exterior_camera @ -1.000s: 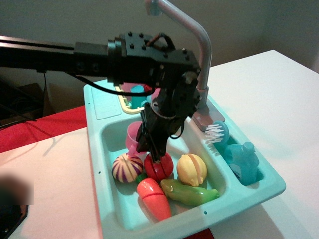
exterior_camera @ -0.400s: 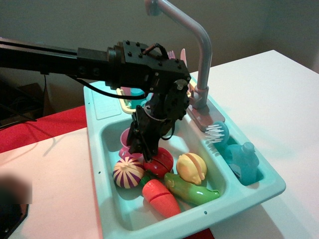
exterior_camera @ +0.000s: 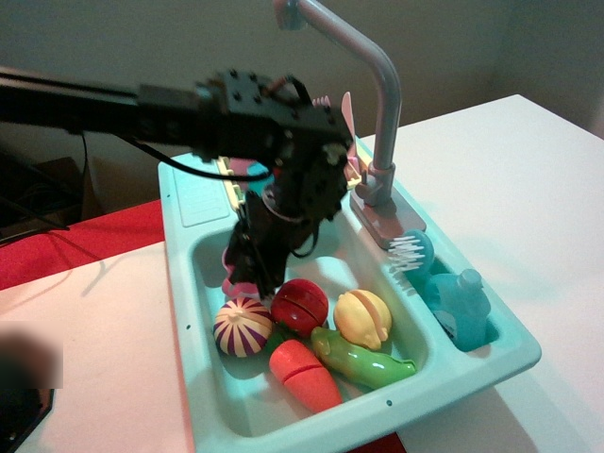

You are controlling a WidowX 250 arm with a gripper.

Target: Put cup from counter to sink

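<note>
Observation.image looks down across a white bench (exterior_camera: 528, 189) at the pale-teal toy sink (exterior_camera: 212, 377), and no writing or brand mark can be read on anything from here. Inside the basin lie five toy vegetables crowded together: a purple-and-cream striped onion (exterior_camera: 243, 327), a red tomato (exterior_camera: 300, 307), a yellow piece (exterior_camera: 363, 319), an orange carrot (exterior_camera: 304, 374) and a green cucumber (exterior_camera: 366, 364), most of them touching their neighbours. A side compartment to the right holds a blue toy bottle (exterior_camera: 462, 304) and a white-bristled brush (exterior_camera: 408, 252). Behind the basin, beside the tall grey faucet (exterior_camera: 377, 113), a yellow dish rack (exterior_camera: 231, 184) peeks out with pink dishes in it, mostly hidden by the arm. The ribbed counter (exterior_camera: 200, 193) sits at the back left corner of the unit. The black gripper (exterior_camera: 247, 272) reaches down into the left part of the basin, just above the onion. The cup (exterior_camera: 232, 269) shows only as a pink sliver at the fingers (exterior_camera: 260, 276), low in the sink; I cannot tell whether the fingers are closed on it or apart.
</note>
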